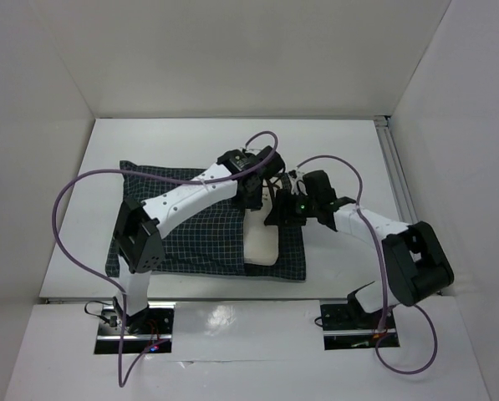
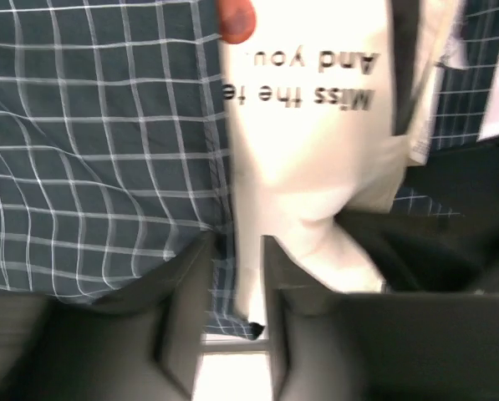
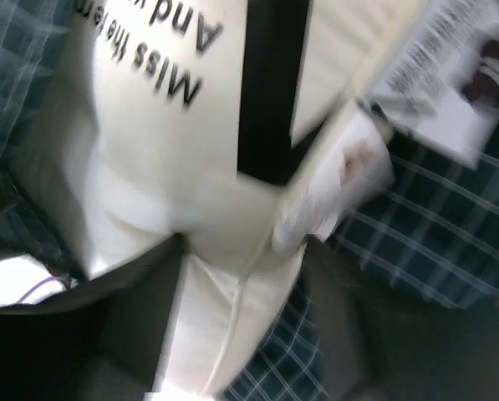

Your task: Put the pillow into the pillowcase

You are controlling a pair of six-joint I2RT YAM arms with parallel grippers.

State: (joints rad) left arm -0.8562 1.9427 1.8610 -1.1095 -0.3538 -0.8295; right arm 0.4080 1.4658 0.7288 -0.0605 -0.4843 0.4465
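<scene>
The navy checked pillowcase (image 1: 195,242) lies flat on the table. The cream pillow (image 1: 262,242) shows at its right end, partly covered by the cloth. Both grippers hang close together over that end. In the left wrist view, my left gripper (image 2: 236,251) has its jaws apart, and the pillowcase (image 2: 90,150) edge and the pillow (image 2: 308,159) rim lie in the gap. The black lettering (image 2: 316,79) and a bit of the brown bear print (image 2: 236,18) face up. My right gripper (image 3: 242,259) stands open, its jaws wide apart astride the pillow (image 3: 174,159) seam, beside the side tag (image 3: 333,180).
White walls enclose the table (image 1: 333,150) on three sides, and a metal rail (image 1: 397,180) runs along the right. Purple cables (image 1: 73,209) loop from both arms. A printed white label (image 3: 450,83) lies on the pillowcase cloth right of the pillow.
</scene>
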